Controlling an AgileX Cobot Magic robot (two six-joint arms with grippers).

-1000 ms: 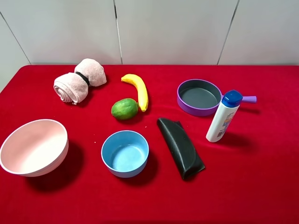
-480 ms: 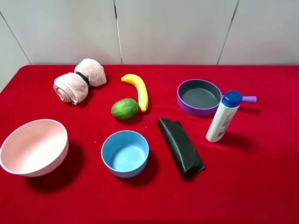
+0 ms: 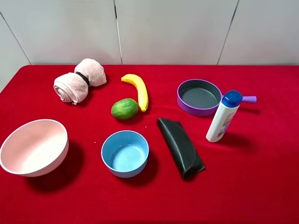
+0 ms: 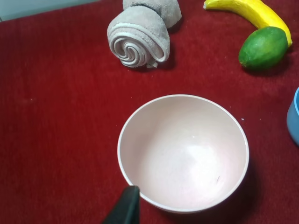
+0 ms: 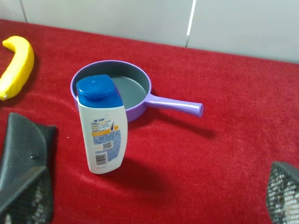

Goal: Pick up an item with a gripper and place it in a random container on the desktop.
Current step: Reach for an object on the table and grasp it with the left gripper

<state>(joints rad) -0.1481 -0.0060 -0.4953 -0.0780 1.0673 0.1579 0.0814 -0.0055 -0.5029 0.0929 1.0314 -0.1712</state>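
The white bottle (image 3: 223, 119) with a blue cap stands upright on the red desktop (image 3: 252, 182) at the right, just in front of the purple pan. It also shows in the right wrist view (image 5: 103, 126). The pale pink bowl (image 3: 32, 145) sits at the left front and is empty; the left wrist view (image 4: 184, 154) looks down into it. My right gripper (image 5: 159, 172) is open and empty, short of the bottle. Only one black fingertip (image 4: 127, 206) of my left gripper shows, near the bowl's rim. Neither arm appears in the exterior high view.
A blue bowl (image 3: 125, 153) sits at the front centre, with a black folded pouch (image 3: 181, 147) to its right. A purple pan (image 3: 199, 96) with a handle is behind the bottle. A banana (image 3: 138, 89), a green fruit (image 3: 124, 108) and a rolled towel (image 3: 78, 80) lie at the back.
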